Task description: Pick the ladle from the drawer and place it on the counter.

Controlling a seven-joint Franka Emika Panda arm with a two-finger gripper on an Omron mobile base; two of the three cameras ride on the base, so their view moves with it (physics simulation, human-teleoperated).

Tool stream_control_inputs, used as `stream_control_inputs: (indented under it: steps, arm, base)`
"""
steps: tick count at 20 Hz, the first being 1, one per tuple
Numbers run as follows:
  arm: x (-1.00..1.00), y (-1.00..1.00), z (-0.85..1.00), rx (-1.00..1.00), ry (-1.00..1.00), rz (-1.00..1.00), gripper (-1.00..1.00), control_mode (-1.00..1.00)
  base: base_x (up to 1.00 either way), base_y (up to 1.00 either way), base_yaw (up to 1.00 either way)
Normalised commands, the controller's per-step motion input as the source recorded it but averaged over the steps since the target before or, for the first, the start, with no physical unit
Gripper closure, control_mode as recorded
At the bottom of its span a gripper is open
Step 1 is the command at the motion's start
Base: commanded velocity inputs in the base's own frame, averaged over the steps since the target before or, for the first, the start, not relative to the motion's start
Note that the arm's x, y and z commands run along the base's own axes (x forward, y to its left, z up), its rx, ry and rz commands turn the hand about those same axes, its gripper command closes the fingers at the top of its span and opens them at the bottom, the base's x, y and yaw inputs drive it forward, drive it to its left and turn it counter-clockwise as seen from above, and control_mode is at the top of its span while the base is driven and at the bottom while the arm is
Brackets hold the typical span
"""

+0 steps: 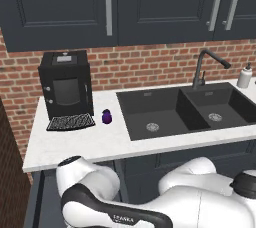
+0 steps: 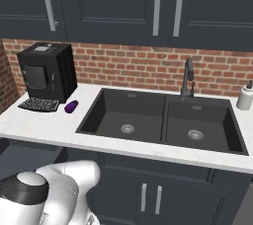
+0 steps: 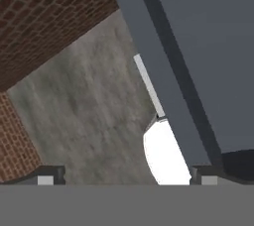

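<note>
The gripper [image 3: 128,176] is hanging low beside the cabinet fronts [image 3: 208,46], its tips standing wide apart and holding nothing, with a silver handle [image 3: 149,85] lying toward 12 o'clock of the tips. The ladle is hidden, presumably lying in the drawer under the counter [image 1: 75,144] (which panel that is, I cannot tell). Judging by its kind, it is going to be light, stiff and a little slippery, so pinching mid-handle, across the thin width, is looking safest.
</note>
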Motion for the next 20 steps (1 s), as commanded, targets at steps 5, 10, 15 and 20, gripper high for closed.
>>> stream_control_inputs:
  steps: [5,10,15,20]
  arm:
    - [0.10,-0.74,0.55,0.00,-0.07,-0.45,-1.00,-1.00]
    - [0.01,-0.67,0.06,0.00,0.00,-0.27,-1.00,-1.00]
    - [0.00,-0.28,0.00,0.00,0.00,-0.07,-1.00,-1.00]
    - [0.04,-0.16,-0.10,0.00,0.00,-0.01,-1.00,-1.00]
  base:
    - [0.00,0.00,0.00]
    - [0.00,0.00,0.00]
    - [0.00,0.00,0.00]
    - [0.00,0.00,0.00]
